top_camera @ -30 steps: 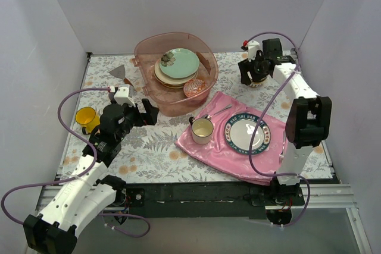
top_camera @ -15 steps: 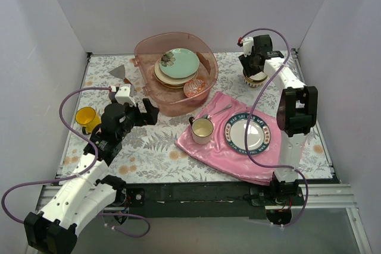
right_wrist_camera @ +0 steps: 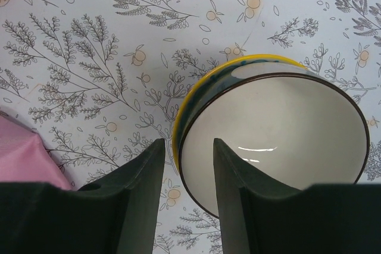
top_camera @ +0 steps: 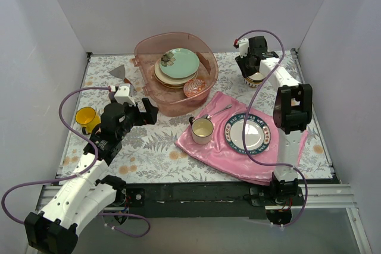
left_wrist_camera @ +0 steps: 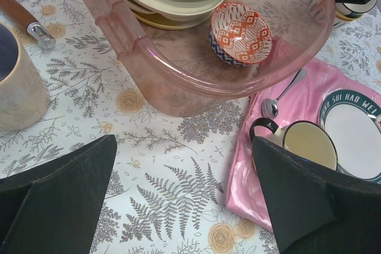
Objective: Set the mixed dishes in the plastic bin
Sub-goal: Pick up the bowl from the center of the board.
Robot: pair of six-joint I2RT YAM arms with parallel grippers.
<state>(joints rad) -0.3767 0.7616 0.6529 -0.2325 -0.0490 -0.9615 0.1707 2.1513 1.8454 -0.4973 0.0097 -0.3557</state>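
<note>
Straddling the small cream bowl's [right_wrist_camera: 274, 129] rim stands the right gripper [right_wrist_camera: 189, 144].

Three plain white walls, the back wall [top_camera: 190, 4], the left wall [top_camera: 36, 57] and the right wall [top_camera: 351, 57], close in a table covered with a pale cloth printed with grey ferns and small orange flowers [top_camera: 155, 153]. A black bar [top_camera: 196, 196] runs along the table's near edge, with a silver metal rail [top_camera: 333, 191] beside it and a grey floor [top_camera: 208, 236] below. Soft, even light fills the enclosure, casting only faint shadows.
</note>
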